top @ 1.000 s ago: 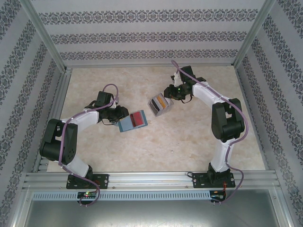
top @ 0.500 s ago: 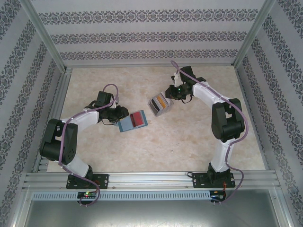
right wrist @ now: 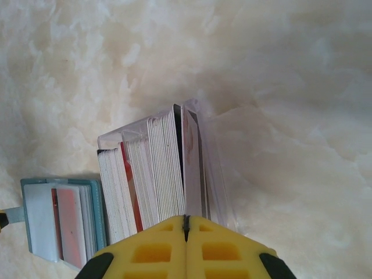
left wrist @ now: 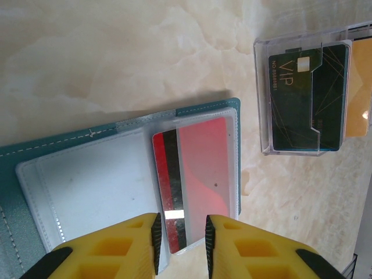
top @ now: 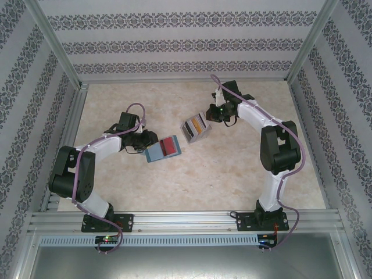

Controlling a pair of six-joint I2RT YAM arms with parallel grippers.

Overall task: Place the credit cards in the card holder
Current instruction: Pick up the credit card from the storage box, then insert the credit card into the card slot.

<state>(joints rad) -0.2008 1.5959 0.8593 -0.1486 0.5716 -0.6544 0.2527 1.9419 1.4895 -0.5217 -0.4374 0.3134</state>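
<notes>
Standing on edge just under the shut right gripper, credit cards stretch forward; pinch unclear. Left gripper, slightly parted, sits over the card holder.

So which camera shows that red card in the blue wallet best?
Left wrist view: the red card sits close up, dark stripe plain, inside the card holder. The top view gives a small red patch; the right wrist catches it small, bottom left.

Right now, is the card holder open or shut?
Open. The card holder lies spread flat on the table, clear inner sleeves facing up, a red card tucked in one sleeve.
</notes>
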